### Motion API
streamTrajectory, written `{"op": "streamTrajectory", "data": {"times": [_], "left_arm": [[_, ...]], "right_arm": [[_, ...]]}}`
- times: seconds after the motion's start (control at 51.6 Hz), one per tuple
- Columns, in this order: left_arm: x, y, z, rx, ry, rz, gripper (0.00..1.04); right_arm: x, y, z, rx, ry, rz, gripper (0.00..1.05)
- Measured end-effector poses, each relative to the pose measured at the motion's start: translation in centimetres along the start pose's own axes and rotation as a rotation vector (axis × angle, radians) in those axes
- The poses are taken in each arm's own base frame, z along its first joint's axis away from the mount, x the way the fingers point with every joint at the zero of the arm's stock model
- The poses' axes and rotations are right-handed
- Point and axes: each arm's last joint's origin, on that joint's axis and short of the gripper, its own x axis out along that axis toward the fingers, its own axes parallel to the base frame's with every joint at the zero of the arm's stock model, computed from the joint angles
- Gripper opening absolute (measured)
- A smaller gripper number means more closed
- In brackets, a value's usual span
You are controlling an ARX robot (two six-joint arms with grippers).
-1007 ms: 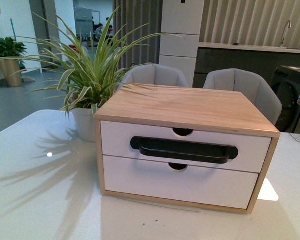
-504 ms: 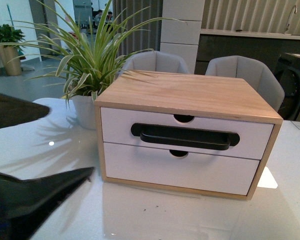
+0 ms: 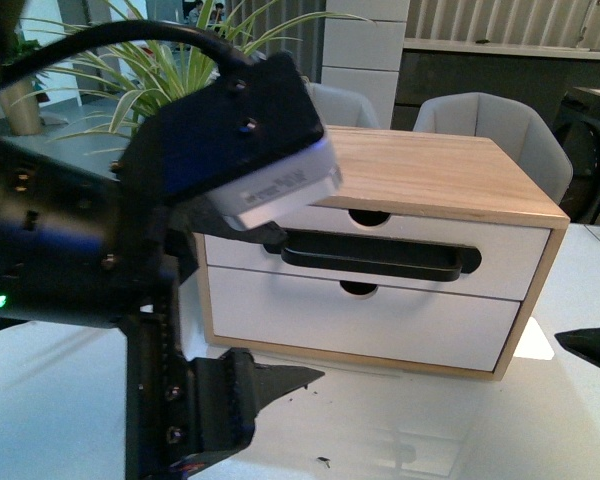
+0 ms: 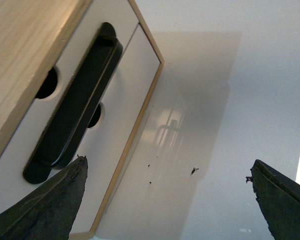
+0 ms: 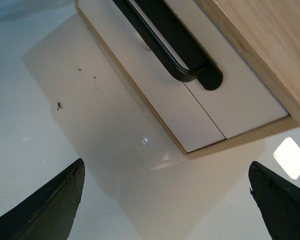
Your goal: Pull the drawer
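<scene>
The drawer is the upper white front of a small wooden cabinet, with a long black bar handle and a half-round notch in its top edge. It sits flush and shut. My left arm fills the left of the front view, one finger low before the cabinet. In the left wrist view my left gripper is open over the table, apart from the handle. My right gripper is open too, with the handle beyond it and nothing between its fingers.
Below the drawer is a second white front with only a notch. A potted plant stands behind the cabinet's left side, grey chairs behind it. The glossy white table carries small dark specks.
My left arm has swung up into the front view and now covers its left half. A right fingertip has appeared at the right edge. The drawer has not moved.
</scene>
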Motion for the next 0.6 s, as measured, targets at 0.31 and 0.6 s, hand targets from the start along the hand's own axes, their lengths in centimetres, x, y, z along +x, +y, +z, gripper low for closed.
{"op": "streamTrajectory", "data": {"times": [0.31,0.6], "left_arm": [[4.0,3.0,0.9,0.089,0.062,-0.084,0.97],[6.4,5.4,0.4,0.109,0.127,-0.110,0.97]], "right_arm": [[3.2,-0.4,2.0,-0.100,0.012,0.135,0.96],[5.9,-0.9,3.0,-0.149,0.023,0.190,0.96]]}}
